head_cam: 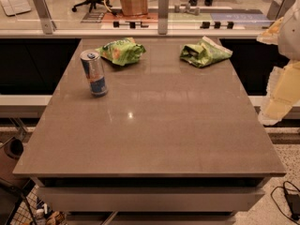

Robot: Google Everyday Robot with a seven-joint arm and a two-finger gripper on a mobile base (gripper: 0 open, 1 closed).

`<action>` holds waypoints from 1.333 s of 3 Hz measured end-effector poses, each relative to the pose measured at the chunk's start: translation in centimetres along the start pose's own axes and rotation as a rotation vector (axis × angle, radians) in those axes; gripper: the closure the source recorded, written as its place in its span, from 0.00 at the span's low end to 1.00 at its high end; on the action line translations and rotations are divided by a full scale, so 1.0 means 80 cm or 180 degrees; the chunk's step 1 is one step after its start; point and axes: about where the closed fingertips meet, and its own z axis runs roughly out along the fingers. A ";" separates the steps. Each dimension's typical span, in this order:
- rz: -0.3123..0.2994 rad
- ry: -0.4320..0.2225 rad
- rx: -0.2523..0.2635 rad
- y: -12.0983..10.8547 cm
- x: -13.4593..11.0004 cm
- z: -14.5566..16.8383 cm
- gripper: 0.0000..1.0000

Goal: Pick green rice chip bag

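Observation:
The green rice chip bag is puffy and shiny light green with white and yellowish patches. It lies at the far left of the grey table, just behind and to the right of the can. My gripper is at the frame's right edge, off the table's right side. It is well away from the bag and holds nothing that I can see.
A blue and silver drink can stands upright at the left, in front of the bag. A flatter, duller olive-green bag with a pale edge lies at the far right. A glass railing runs behind the table.

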 end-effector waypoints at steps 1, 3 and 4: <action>0.0006 -0.0018 0.0026 -0.003 -0.002 0.000 0.00; -0.0173 -0.0347 0.0251 -0.043 -0.061 0.033 0.00; -0.0317 -0.0661 0.0309 -0.073 -0.109 0.065 0.00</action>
